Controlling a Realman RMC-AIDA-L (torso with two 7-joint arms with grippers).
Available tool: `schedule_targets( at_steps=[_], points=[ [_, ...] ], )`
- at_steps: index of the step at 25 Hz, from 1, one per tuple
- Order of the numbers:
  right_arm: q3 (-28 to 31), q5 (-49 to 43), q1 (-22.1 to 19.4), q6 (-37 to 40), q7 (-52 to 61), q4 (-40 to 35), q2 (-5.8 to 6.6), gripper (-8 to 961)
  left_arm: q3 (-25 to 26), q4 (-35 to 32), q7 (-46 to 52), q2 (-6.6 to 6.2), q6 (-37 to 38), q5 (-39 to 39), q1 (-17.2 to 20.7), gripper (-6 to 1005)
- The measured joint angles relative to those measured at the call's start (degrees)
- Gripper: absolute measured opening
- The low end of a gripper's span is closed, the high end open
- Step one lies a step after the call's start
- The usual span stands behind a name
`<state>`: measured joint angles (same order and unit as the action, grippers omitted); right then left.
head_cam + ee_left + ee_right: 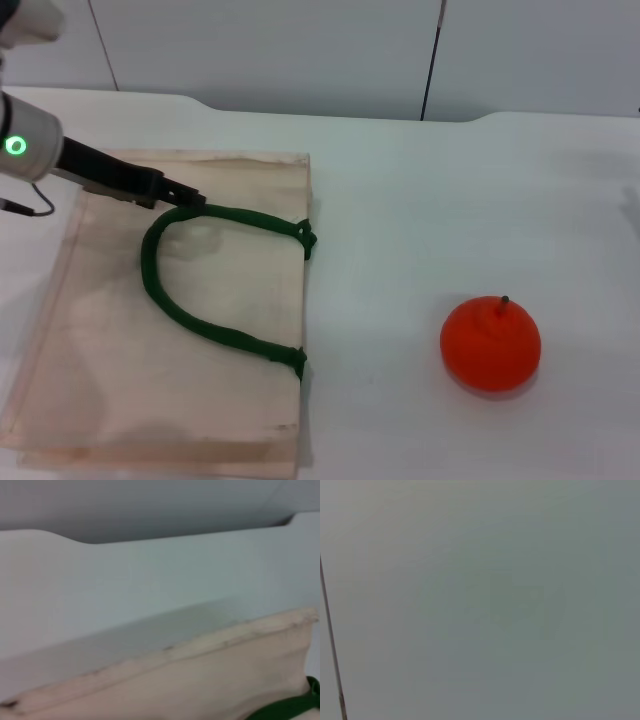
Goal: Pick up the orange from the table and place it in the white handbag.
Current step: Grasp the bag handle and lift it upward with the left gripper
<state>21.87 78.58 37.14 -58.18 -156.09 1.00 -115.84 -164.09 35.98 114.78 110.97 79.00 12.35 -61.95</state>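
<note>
The orange (490,343) sits on the white table (420,200) at the right, stem nub up, well apart from the bag. The white handbag (170,330) lies flat at the left, its dark green handle (190,320) looping over the cloth. My left gripper (188,199) reaches in from the upper left and is open at the far end of the handle loop, which stands a little off the cloth there. The left wrist view shows the bag's edge (200,645) and a bit of handle (295,707). My right gripper is out of view.
A grey wall with a dark vertical seam (432,60) stands behind the table's far edge. The right wrist view shows only a plain grey surface with a thin dark line (331,640). Bare tabletop lies between the bag and the orange.
</note>
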Motion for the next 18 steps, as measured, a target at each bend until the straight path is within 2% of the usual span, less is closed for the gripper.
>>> schedule_targets(
  at_steps=[12, 16, 18],
  points=[
    [0.01, 0.07, 0.15, 0.0, 0.0, 0.2, 0.0, 888, 0.0, -4.2, -0.04, 0.21, -3.93, 1.39, -0.6, 891],
    [0.01, 0.11, 0.15, 0.01, 0.0, 0.19, 0.0, 889, 0.0, -8.49, -0.02, -0.07, -6.42, 2.7, -0.63, 891],
    [0.01, 0.11, 0.15, 0.0, 0.0, 0.18, 0.0, 889, 0.0, -9.06, 0.15, -0.04, -7.25, 3.57, -0.68, 857]
  ],
)
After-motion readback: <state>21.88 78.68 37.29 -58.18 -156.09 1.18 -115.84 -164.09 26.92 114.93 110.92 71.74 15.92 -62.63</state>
